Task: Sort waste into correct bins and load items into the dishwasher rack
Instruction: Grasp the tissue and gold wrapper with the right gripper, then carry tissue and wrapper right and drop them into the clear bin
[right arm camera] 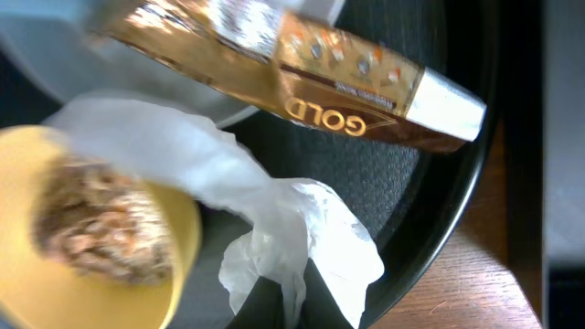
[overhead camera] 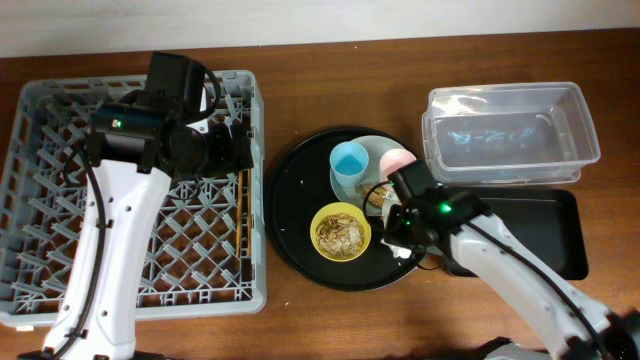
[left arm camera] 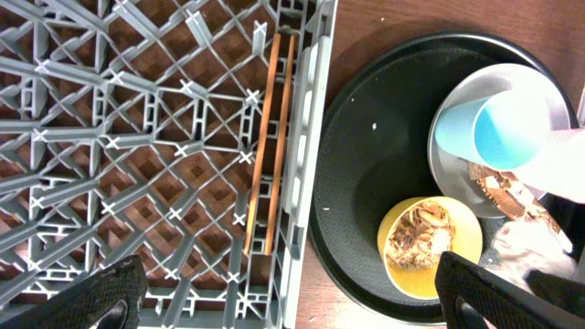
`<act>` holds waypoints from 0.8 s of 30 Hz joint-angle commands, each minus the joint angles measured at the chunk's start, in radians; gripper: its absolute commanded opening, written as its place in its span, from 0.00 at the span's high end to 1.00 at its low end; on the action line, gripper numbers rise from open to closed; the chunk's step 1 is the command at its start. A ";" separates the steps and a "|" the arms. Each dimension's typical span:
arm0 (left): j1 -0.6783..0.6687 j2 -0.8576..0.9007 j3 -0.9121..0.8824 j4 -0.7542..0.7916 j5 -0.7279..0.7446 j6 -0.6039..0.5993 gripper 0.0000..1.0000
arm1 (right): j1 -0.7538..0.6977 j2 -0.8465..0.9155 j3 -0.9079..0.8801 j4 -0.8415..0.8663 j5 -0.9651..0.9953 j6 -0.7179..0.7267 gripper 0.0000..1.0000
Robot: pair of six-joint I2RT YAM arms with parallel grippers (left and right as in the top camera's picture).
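The grey dishwasher rack (overhead camera: pixel 40 110) holds the wooden chopsticks (left arm camera: pixel 270 137) along its right wall. My left gripper (left arm camera: pixel 292 302) is open and empty above the rack's right edge. The round black tray (overhead camera: pixel 295 215) carries the yellow bowl (overhead camera: pixel 341 231) with food scraps, the light-blue cup (overhead camera: pixel 349 162), the pink cup (overhead camera: pixel 398 160) and the pale plate (overhead camera: pixel 380 150). My right gripper (right arm camera: pixel 297 302) is shut on the white tissue (right arm camera: pixel 302 219) beside the bowl (right arm camera: pixel 183 247). The gold-brown wrapper (right arm camera: pixel 302 78) lies on the plate.
The clear plastic tub (overhead camera: pixel 510 135) stands at the back right. The shallow black rectangular tray (overhead camera: pixel 545 230) lies in front of it. Bare wooden table shows between the rack and the round tray.
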 commanded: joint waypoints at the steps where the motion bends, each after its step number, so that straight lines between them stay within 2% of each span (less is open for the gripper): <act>1: 0.003 -0.010 0.008 -0.001 -0.007 -0.014 0.01 | 0.005 -0.123 0.040 -0.006 0.029 -0.014 0.96; 3: 0.003 -0.010 0.008 -0.001 -0.007 -0.013 0.01 | -0.032 -0.176 0.149 -0.051 0.146 -0.061 0.96; 5: 0.003 -0.010 0.008 -0.001 -0.007 -0.014 0.01 | -0.185 -0.145 0.290 -0.048 0.234 -0.160 0.96; 7: 0.003 -0.010 0.008 -0.001 -0.007 -0.014 0.01 | -0.365 -0.090 0.316 0.072 0.252 -0.232 0.96; 9: 0.003 -0.010 0.008 0.000 -0.007 -0.014 0.01 | -0.470 0.027 0.316 0.154 0.250 -0.231 0.96; 10: 0.003 -0.010 0.008 -0.001 -0.007 -0.014 0.01 | -0.500 0.152 0.317 0.227 0.244 -0.244 0.39; 11: 0.003 -0.010 0.008 -0.001 -0.007 -0.014 0.01 | -0.506 0.202 0.320 0.251 0.244 -0.315 0.01; 13: 0.003 -0.010 0.008 0.000 -0.007 -0.014 0.01 | -0.505 0.188 0.368 0.211 0.236 -0.399 0.02; 14: 0.003 -0.010 0.008 -0.001 -0.007 -0.013 0.01 | -0.504 0.155 0.423 0.138 0.196 -0.398 0.02; 16: 0.003 -0.010 0.008 -0.001 -0.007 -0.014 0.01 | -0.481 0.045 0.634 -0.185 -0.019 -0.398 0.01; 18: 0.003 -0.010 0.008 -0.001 -0.007 -0.014 0.01 | -0.434 -0.038 0.695 -0.404 -0.053 -0.398 0.01; 19: 0.003 -0.010 0.008 -0.001 -0.007 -0.014 0.01 | -0.397 -0.072 0.690 -0.491 -0.053 -0.399 0.02; 21: 0.003 -0.010 0.008 0.000 -0.007 -0.014 0.01 | -0.254 -0.079 0.604 -0.613 -0.050 -0.482 0.24; 22: 0.002 -0.010 0.008 -0.001 -0.007 -0.014 0.01 | -0.216 -0.073 0.541 -0.587 -0.048 -0.500 0.30; 24: 0.002 -0.010 0.008 -0.001 -0.007 -0.014 0.01 | -0.156 -0.048 0.359 -0.456 -0.034 -0.557 0.33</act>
